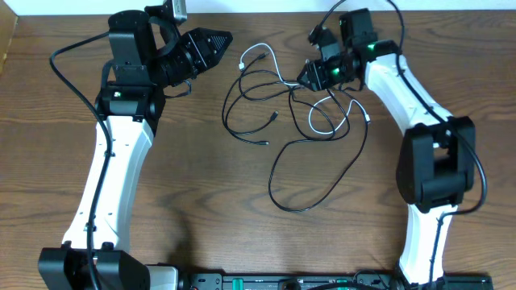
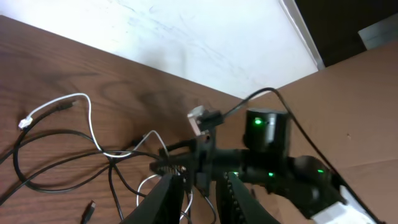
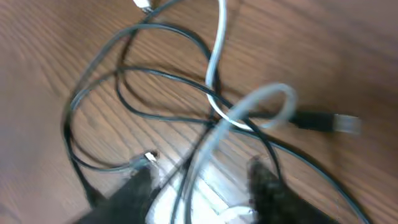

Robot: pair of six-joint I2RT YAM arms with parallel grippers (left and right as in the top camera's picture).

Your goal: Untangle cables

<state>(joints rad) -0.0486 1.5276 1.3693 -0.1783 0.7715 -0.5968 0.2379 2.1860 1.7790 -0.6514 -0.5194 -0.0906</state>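
Ideally the right gripper [image 3: 202, 180], fingers spread astride the white cable [image 3: 217, 43], pinches white alone, not the black cable [image 3: 163, 76]; left gripper [image 1: 224, 37] hovers slightly parted, empty

Blurry cables [image 3: 217, 43], right wrist view

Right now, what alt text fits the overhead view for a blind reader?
A black cable and a white cable lie tangled at the far middle of a wooden table. The right gripper is over the tangle's upper middle; the left gripper points toward it, apart.
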